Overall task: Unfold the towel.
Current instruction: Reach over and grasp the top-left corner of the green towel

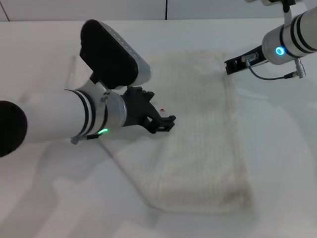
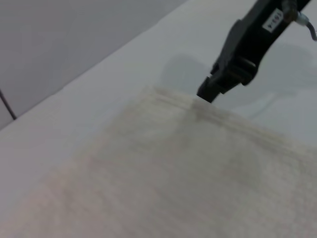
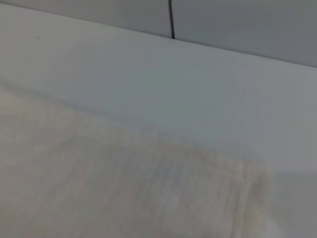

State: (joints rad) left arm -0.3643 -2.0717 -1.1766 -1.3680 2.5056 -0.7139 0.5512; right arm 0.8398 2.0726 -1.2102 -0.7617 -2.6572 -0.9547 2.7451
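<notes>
The cream-white towel [image 1: 203,134] lies spread out mostly flat on the white table [image 1: 44,198], with faint ribbed stripes and a tiny red tag [image 1: 162,109] near its middle. My left gripper [image 1: 159,111] is low over the towel's middle, beside the tag, with its jaws spread and nothing in them. My right gripper [image 1: 228,68] is at the towel's far right corner. In the left wrist view its black tip [image 2: 205,94] touches the towel's edge [image 2: 168,99]. The right wrist view shows only the towel [image 3: 99,188], the table and the wall.
A grey wall [image 1: 163,9] with a dark seam runs along the table's far edge. The left arm's white forearm [image 1: 54,119] covers the table's left part. A cable [image 1: 270,77] hangs from the right wrist.
</notes>
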